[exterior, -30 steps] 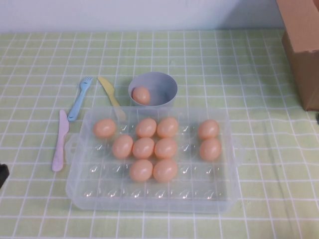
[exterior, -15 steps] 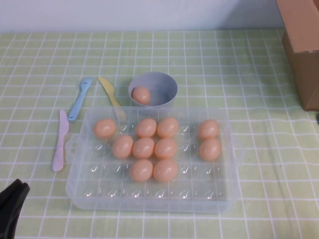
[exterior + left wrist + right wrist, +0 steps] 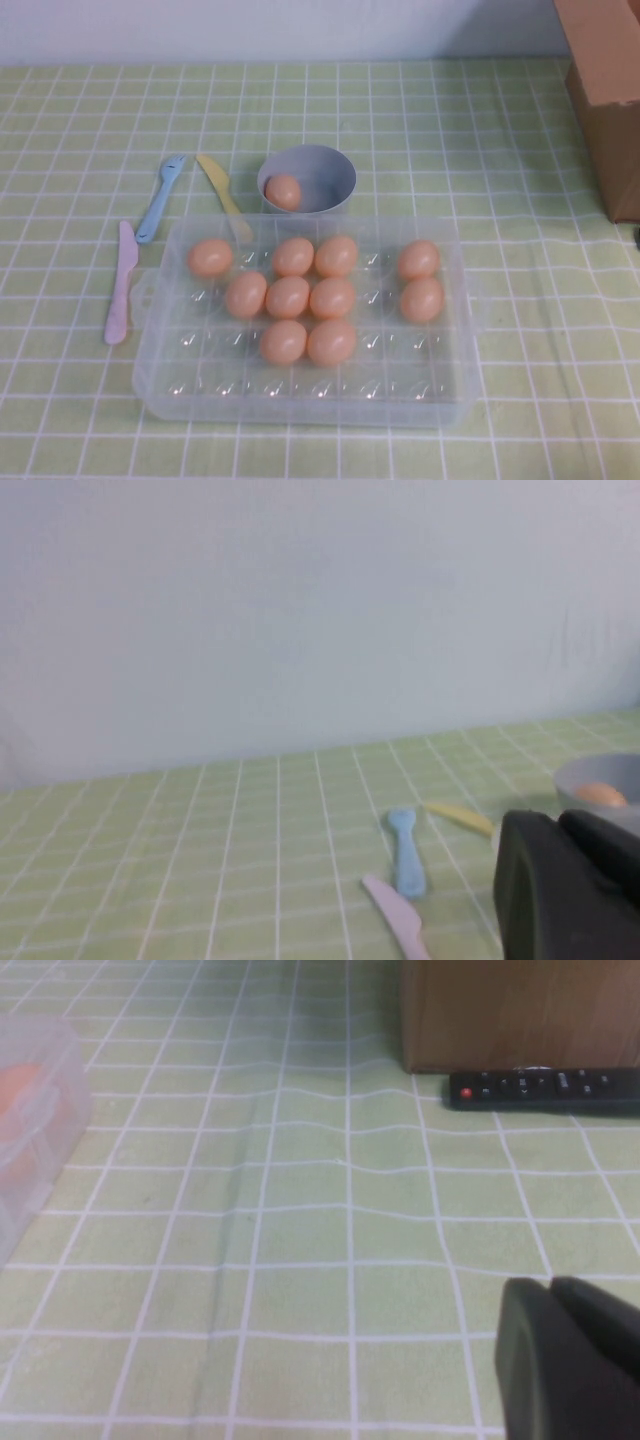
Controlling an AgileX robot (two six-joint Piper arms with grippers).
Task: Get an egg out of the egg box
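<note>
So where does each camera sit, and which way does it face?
High: raised on the robot's side, looking down on egg box, bowl, cutlery; no robot parts show.
Left wrist: on the left arm, facing the wall past the cutlery; left pincer in the foreground.
Right wrist: on the right arm, low, facing cardboard box and remote; right pincer in the foreground.
Shared: high and left wrist both see the bowl.

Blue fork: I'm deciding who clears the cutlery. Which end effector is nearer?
Left. The left end effector is on the table's left side, with the blue fork just ahead. The right end effector is far right, by the remote and cardboard box.
</note>
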